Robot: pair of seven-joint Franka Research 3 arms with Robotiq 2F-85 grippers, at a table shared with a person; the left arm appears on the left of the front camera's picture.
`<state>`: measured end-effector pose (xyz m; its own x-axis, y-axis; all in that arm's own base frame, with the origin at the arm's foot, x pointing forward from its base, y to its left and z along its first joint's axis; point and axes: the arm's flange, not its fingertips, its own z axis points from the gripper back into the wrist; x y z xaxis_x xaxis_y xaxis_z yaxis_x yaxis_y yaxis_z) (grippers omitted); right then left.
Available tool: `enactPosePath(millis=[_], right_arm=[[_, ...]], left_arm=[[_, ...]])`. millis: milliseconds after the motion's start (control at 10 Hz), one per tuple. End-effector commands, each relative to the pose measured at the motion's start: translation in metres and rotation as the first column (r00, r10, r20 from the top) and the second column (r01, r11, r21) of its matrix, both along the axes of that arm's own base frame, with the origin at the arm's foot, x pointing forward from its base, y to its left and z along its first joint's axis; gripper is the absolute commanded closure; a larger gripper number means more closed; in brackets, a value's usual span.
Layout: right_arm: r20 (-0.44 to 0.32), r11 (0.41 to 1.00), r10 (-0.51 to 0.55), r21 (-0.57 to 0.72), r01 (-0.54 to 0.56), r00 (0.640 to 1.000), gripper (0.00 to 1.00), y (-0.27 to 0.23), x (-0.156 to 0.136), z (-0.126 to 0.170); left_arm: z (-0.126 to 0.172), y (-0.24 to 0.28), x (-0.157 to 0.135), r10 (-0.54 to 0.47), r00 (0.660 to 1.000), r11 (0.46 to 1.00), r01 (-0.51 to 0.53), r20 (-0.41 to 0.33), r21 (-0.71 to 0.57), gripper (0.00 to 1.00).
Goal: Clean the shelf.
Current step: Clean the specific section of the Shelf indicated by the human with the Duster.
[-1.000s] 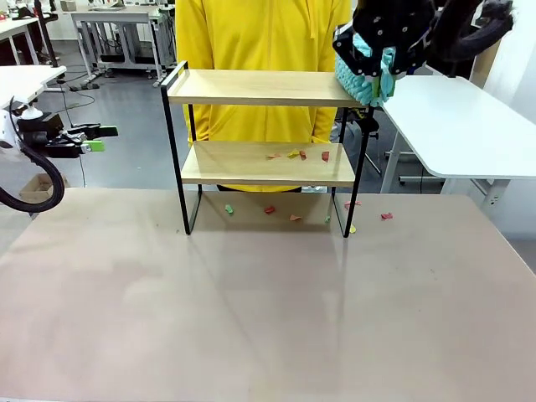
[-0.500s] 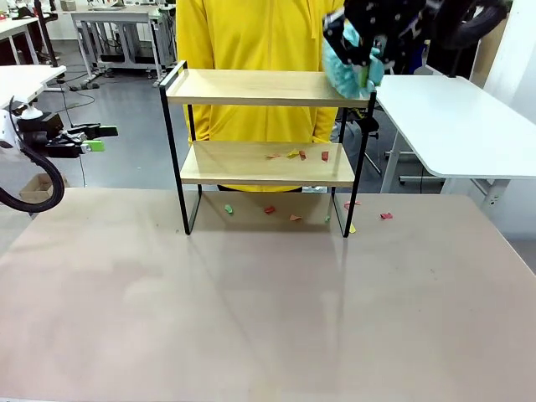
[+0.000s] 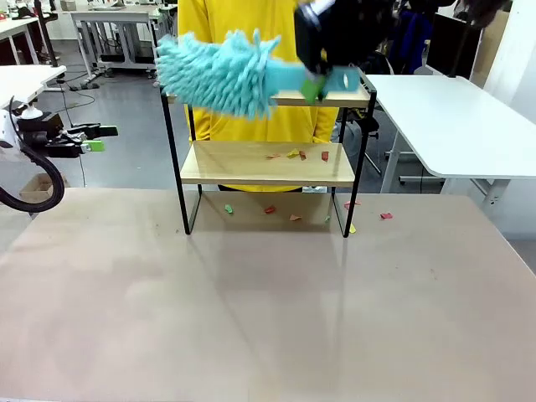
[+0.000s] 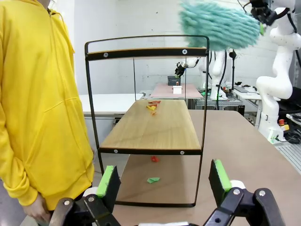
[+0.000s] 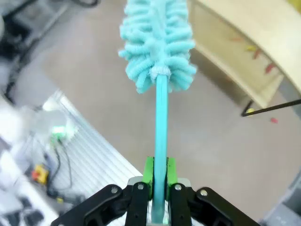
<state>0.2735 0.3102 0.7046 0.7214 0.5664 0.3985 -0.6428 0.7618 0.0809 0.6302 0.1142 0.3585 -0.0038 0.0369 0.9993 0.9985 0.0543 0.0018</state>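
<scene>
One right pincer [image 3: 322,84] holds a duster [image 3: 222,71] near the shelf [image 3: 260,163] top.

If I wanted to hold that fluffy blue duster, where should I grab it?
Grab the duster by its thin handle, at the end away from the fluffy head. The handle is narrow and straight, so it can be pinched from two sides; the head looks soft and squashy. The right gripper holds it that way, shut on the handle's end.
</scene>
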Motion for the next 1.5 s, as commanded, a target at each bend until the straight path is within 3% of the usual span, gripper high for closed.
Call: enactPosePath(millis=[0,200,400,700,900,1000,1200,1400], right_arm=[[-0.056,0.965,0.225,-0.122,-0.231,0.973,0.87,-0.035,-0.011,-0.016],[-0.188,0.901,0.371,-0.163,-0.401,0.909,0.87,-0.061,-0.024,-0.036],[-0.337,0.857,0.395,-0.201,-0.475,0.855,0.87,-0.091,-0.026,-0.06],[-0.488,0.777,0.378,-0.294,-0.556,0.787,0.87,-0.134,-0.022,-0.089],[-0.484,0.762,0.383,-0.316,-0.565,0.787,0.87,-0.153,-0.007,-0.113],[-0.461,0.783,0.392,-0.287,-0.552,0.796,0.87,-0.16,0.0,-0.13],[-0.394,0.827,0.394,-0.243,-0.508,0.83,0.87,-0.159,0.004,-0.165],[-0.263,0.864,0.388,-0.23,-0.448,0.883,0.87,-0.159,-0.002,-0.169]], left_arm=[[0.003,0.0,-0.002,0.004,1.0,1.0,-0.004,0.011,-0.001,0.0],[0.003,0.0,-0.002,0.004,1.0,1.0,-0.004,0.011,-0.001,0.0],[0.003,0.0,-0.002,0.004,1.0,1.0,-0.004,0.011,-0.001,0.0],[0.003,0.0,-0.002,0.004,1.0,1.0,-0.004,0.011,-0.001,0.0],[0.003,0.0,-0.002,0.004,1.0,1.0,-0.004,0.011,-0.001,0.0],[0.003,0.0,-0.002,0.004,1.0,1.0,-0.004,0.011,-0.001,0.0],[0.003,0.0,-0.002,0.004,1.0,1.0,-0.004,0.011,-0.001,0.0],[0.003,0.0,-0.002,0.004,1.0,1.0,-0.004,0.011,-0.001,0.0]])
